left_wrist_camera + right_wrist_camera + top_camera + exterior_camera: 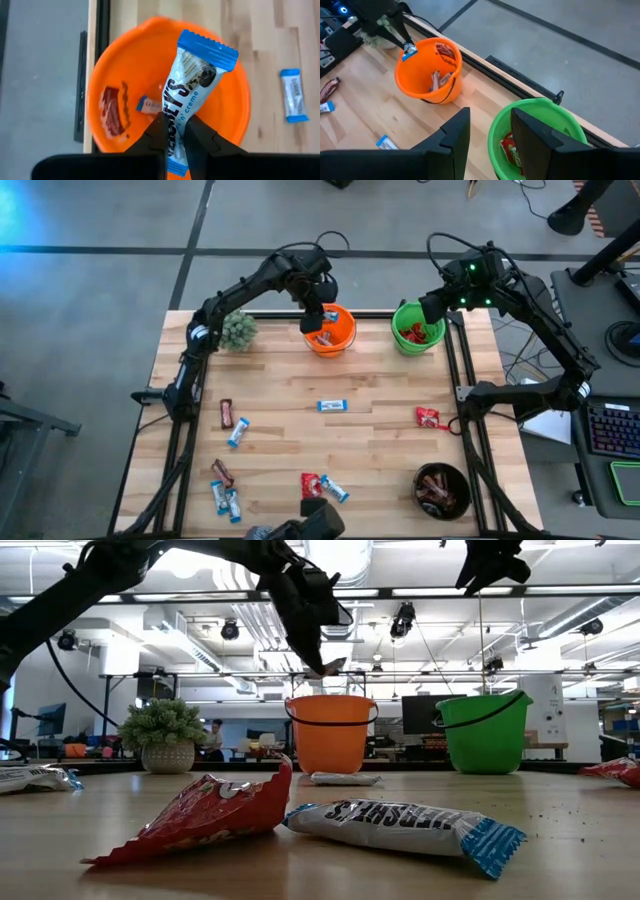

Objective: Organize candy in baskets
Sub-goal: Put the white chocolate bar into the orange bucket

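While our left end effector (174,135) is clamped on a blue-and-white candy (192,85) hanging lengthwise directly above the orange pail (331,330), our right end effector (490,127), fingers apart, waits over the green pail (417,328).

"HERSHEY'S" on blue-and-white candy wrapper (405,825); "n creme" on held bar (192,92)

Black bowl (441,490): wrappers inside too small to count. Green pail (540,131): contents half hidden behind right gripper (490,131) fingers.
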Robot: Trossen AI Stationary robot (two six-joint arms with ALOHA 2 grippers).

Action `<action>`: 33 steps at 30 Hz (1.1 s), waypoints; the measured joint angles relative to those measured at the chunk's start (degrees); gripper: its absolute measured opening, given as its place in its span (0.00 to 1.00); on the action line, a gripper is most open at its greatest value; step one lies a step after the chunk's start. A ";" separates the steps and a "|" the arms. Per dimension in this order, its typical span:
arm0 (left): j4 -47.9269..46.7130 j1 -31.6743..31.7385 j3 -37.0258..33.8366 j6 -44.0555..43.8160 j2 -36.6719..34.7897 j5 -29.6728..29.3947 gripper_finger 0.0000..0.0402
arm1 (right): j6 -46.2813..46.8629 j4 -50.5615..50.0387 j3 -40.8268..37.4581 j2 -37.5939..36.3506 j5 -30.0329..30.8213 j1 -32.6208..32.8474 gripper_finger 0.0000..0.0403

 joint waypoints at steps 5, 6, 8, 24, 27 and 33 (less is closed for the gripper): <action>1.18 -0.12 0.00 -2.29 0.17 0.79 0.15 | -0.35 0.03 0.00 0.00 0.96 0.00 0.33; 1.26 -0.12 0.00 -2.51 0.17 0.77 0.18 | -0.35 0.04 0.00 0.00 1.60 0.00 0.33; 1.28 -0.10 0.00 -3.17 0.17 0.73 0.24 | -0.40 0.02 0.00 0.00 2.92 0.00 0.33; -3.27 -0.17 1.25 -8.13 -2.19 -0.15 0.46 | -6.21 -0.01 0.00 1.07 2.26 0.00 0.33; -6.07 -0.17 1.53 -9.44 -2.96 -0.10 0.46 | -6.97 -0.02 0.00 2.01 1.48 0.00 0.33; -14.93 -0.21 1.44 -11.94 -4.10 0.00 0.46 | -7.61 -0.62 0.00 3.78 0.83 0.00 0.33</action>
